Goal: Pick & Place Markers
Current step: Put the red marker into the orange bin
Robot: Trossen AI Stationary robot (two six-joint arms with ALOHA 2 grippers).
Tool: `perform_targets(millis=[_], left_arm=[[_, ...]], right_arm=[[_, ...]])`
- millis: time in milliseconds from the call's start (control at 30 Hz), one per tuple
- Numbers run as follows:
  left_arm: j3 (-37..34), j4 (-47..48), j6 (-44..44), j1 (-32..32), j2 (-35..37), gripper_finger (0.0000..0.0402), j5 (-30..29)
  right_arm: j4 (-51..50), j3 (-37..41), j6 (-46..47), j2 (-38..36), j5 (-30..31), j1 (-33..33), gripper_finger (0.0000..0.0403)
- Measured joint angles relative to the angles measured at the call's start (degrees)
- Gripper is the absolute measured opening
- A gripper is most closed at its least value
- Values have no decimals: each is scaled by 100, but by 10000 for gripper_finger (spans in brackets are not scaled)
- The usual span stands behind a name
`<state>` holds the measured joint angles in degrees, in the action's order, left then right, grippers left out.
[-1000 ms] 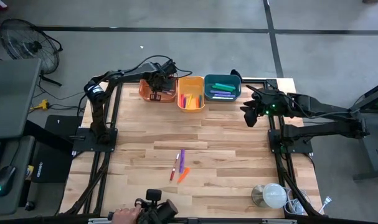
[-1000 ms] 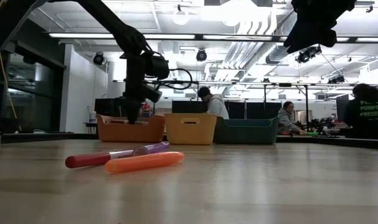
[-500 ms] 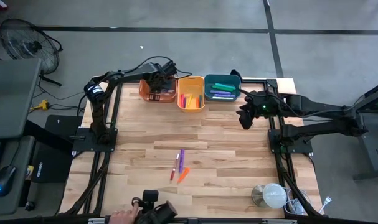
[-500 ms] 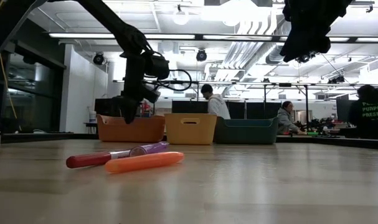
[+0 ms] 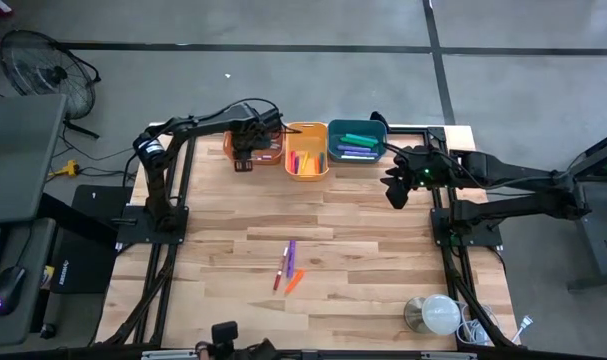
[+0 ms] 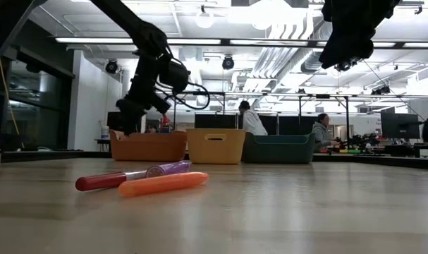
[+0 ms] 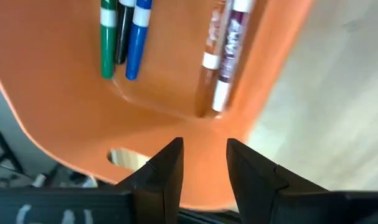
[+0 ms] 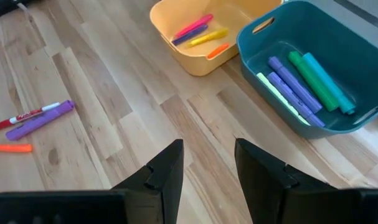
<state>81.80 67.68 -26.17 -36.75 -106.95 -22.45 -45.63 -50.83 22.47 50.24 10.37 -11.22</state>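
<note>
Three markers are left loose mid-surface [image 5: 223, 210], bunched together: red marker [image 5: 279, 271], purple marker [image 5: 291, 255], orange marker [image 5: 295, 281]. In the low view red and purple lie side by side, with orange just in front of them.

Handling, judged: light, stiff plastic barrels, smooth and round, so likely to roll or squirt out if pinched off-centre. Best taken across the barrel at mid-length, fingers square to the long axis. The three lie close together, so neighbours may get nudged; the orange one at the edge of the bunch looks easiest to reach.

Bins along the far edge:
- orange bin [image 5: 268, 152]: green, blue, and red/purple-labelled white markers seen in the left wrist view.
- yellow bin [image 5: 306, 127]: pink, yellow, orange, purple markers.
- teal bin [image 5: 357, 124]: purple and green markers.

Left end effector [image 7: 202, 163] is held over the orange bin's near wall, fingers slightly apart, nothing between them. Right end effector [image 8: 208, 163] is raised near the teal bin, fingers apart, empty, facing the loose markers.
</note>
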Motion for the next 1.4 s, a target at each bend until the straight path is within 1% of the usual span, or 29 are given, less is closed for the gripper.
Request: perform_targets(millis=[233, 500, 600, 700, 900, 1067, 1200, 1300, 1400], left_arm=[[2, 281, 1286, 353, 463, 117, 136], [1, 489, 3213, 929, 987, 117, 1008], [2, 492, 4142, 1231, 1090, 117, 1158], [3, 492, 4856, 1619, 1109, 117, 1154], [2, 454, 5653, 2361, 1106, 117, 1157], [-2, 58, 6283, 2908, 1106, 117, 1100], [-2, -208, 6666, 3222, 1103, 117, 1006], [-2, -224, 6949, 3421, 1103, 117, 952], [0, -344, 7262, 3606, 1059, 117, 1084]], right_arm=[[-4, 0, -110, 0, -52, 1, 134], [-101, 0, -220, 0, -240, 1, 134], [-265, 0, -220, 0, -334, 0, 134], [-385, 0, -236, 0, -478, 2, 134], [-479, 0, -361, 0, -691, 0, 134], [-477, 0, -500, 0, -726, 1, 134], [-474, 0, -645, 0, -781, 1, 134], [-461, 0, -677, 0, -781, 1, 134], [-424, 0, -738, 0, -782, 0, 134]])
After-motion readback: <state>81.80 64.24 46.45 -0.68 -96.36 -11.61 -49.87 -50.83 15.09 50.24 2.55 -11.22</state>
